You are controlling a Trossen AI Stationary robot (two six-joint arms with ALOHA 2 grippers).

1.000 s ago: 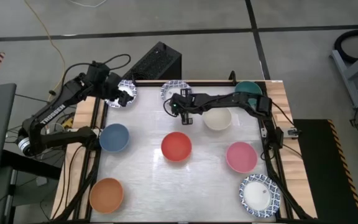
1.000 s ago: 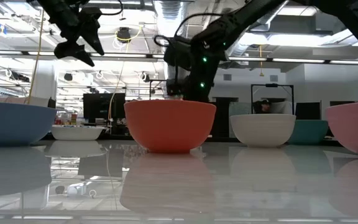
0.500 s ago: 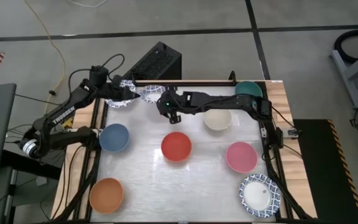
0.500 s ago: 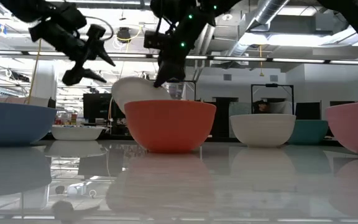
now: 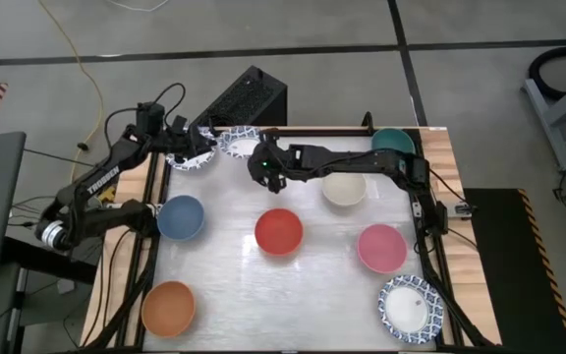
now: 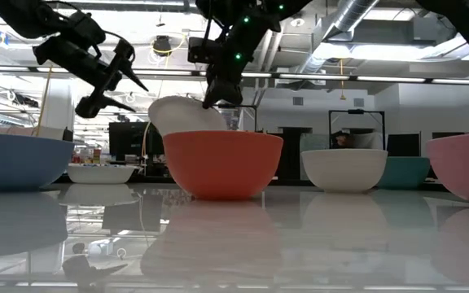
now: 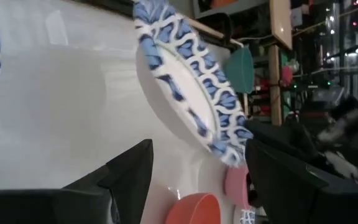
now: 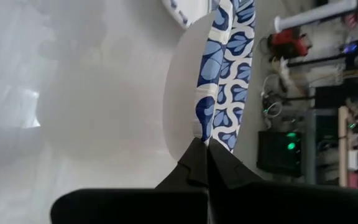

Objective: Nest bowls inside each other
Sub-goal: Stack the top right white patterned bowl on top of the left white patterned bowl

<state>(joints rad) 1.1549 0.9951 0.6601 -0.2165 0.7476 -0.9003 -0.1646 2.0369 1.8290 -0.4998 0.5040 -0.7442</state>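
Blue-patterned bowl (image 5: 238,146) hangs clenched in right gripper (image 5: 259,162) jaws beyond the red bowl (image 5: 279,232); left gripper (image 5: 197,141) jaws released.

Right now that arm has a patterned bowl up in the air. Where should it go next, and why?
Probably onward toward the other patterned bowl at the table's far left corner, then down into it. The right gripper is pinched shut on the rim of the lifted bowl, which hangs tilted above the table just beside that one. The left gripper hovers open over the resting bowl, so it may need to clear away first.
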